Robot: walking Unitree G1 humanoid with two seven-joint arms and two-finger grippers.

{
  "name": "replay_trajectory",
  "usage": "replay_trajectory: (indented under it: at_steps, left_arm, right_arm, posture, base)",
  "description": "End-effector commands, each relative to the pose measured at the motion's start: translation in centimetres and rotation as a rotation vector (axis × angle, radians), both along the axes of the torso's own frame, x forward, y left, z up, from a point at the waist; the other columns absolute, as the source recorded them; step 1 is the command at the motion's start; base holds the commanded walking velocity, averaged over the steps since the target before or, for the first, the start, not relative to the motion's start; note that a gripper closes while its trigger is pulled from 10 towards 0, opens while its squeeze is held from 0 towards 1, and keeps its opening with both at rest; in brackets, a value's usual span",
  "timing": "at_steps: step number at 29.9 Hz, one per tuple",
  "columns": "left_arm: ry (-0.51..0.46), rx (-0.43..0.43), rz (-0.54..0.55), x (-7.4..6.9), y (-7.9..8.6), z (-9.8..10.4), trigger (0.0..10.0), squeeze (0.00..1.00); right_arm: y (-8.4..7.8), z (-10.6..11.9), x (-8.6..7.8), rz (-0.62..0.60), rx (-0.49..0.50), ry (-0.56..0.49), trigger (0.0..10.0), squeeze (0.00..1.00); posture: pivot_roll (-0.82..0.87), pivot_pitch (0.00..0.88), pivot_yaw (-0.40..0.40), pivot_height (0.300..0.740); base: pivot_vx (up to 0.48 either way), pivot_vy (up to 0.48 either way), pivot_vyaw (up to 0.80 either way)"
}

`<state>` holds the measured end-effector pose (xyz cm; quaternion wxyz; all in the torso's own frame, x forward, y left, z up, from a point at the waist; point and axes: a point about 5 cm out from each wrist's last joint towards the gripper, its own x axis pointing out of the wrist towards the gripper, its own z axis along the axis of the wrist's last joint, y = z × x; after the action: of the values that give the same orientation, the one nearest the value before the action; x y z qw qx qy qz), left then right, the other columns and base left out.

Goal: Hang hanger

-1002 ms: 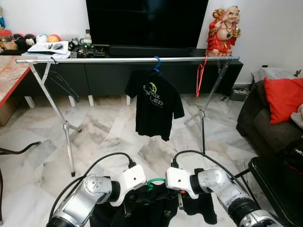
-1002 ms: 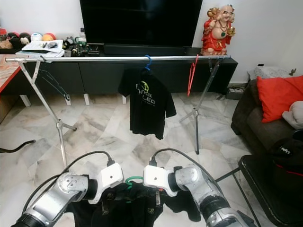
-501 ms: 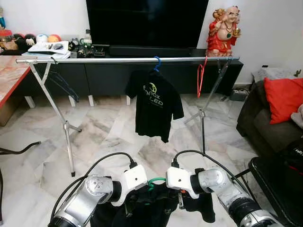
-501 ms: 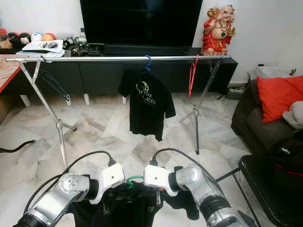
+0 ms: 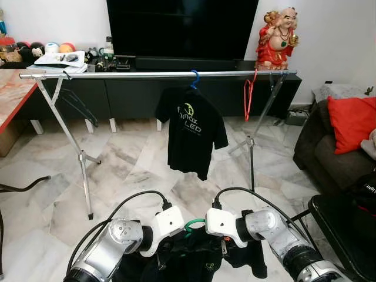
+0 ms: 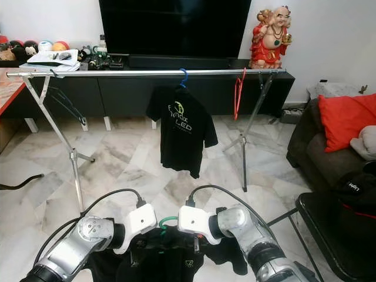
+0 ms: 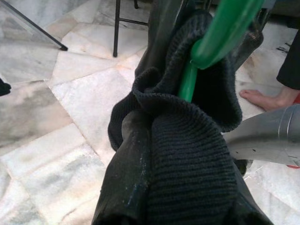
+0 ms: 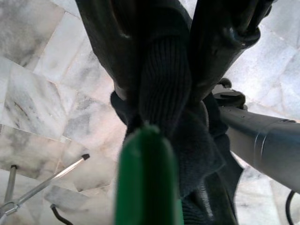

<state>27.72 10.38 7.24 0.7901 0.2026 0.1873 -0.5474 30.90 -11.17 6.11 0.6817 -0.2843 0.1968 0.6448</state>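
- Both arms are bent inward and low, well in front of the rail (image 5: pixel 158 74), and their wrists almost meet.
- The left gripper (image 5: pixel 160 258) has its fingers (image 7: pixel 133 173) pressed narrow on the ribbed collar of a black shirt (image 5: pixel 200 261).
- The right gripper (image 5: pixel 223 249) pinches the same collar between its fingers (image 8: pixel 220 51) from the other side.
- The green hanger (image 5: pixel 192 224) is inside this shirt; its hook comes up between the two wrists, far below the rail.
- On the rail, another black shirt (image 5: pixel 190 134) hangs on a blue hanger (image 5: pixel 194 79), and a red hanger (image 5: pixel 249 94) hangs near the right end.
- The floor (image 5: pixel 117 164) under the rail is pale marble tile.
- Behind the rail are a dark television (image 5: pixel 182 26) and a red statue (image 5: pixel 278 38).
- To the right of the rail is a sofa with a red cushion (image 5: pixel 352 122).
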Motion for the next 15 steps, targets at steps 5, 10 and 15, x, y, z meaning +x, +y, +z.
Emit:
replay_trajectory:
  at_steps: [5, 10, 15]
  left_arm:
    - [-0.056, 0.064, 0.043, 1.1, 1.1, 0.1, 0.0, 0.00]
    - [-0.059, 0.096, 0.061, 1.2, 1.7, -0.5, 0.0, 0.00]
    - [-0.056, 0.106, 0.083, 1.3, 2.2, -1.0, 0.0, 0.00]
  right_arm:
    - [-1.0, 0.1, -0.1, 0.046, -0.073, 0.001, 10.0, 1.00]
    - [-2.9, 0.4, 0.5, 0.002, -0.146, -0.023, 10.0, 1.00]
    - [-3.8, 1.2, 1.0, -0.050, -0.119, -0.034, 10.0, 1.00]
  posture:
    - [0.13, 0.000, -0.076, 0.740]
    - [0.13, 0.000, -0.072, 0.740]
    - [0.12, 0.000, -0.072, 0.740]
  base:
    - [0.000, 0.000, 0.00]
    - [0.000, 0.000, 0.00]
    - [0.000, 0.000, 0.00]
